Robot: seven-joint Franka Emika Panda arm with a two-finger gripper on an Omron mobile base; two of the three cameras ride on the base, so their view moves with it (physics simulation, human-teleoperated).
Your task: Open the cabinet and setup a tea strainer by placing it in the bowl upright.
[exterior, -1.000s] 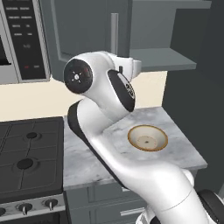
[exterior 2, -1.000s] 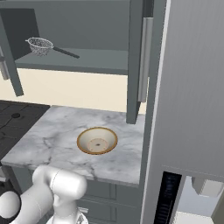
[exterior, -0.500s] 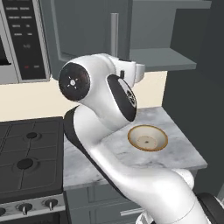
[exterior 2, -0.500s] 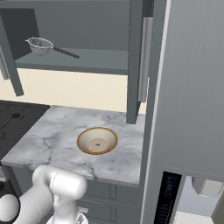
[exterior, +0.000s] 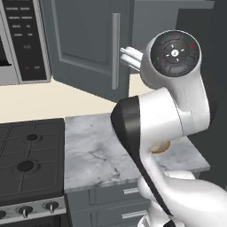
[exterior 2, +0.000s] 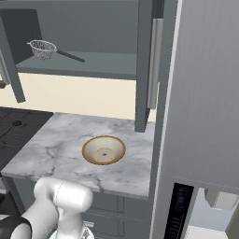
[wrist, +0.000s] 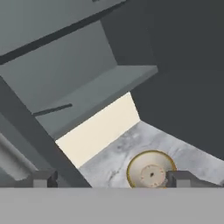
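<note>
We've got the dark grey wall cabinet (exterior 2: 144, 65) open, claw (wrist: 111, 179) released and empty, so the small mesh tea strainer (exterior 2: 43, 48) on its shelf is reachable for the wood-rimmed shallow bowl (exterior 2: 103, 150) on the marble worktop (exterior 2: 51, 149).

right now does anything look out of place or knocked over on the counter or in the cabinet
Nothing looks spilled or damaged. The bowl sits upright and empty on the marble counter. The cabinet stands open, and the tea strainer sits upright on the shelf, handle pointing right, not yet in the bowl.
</note>
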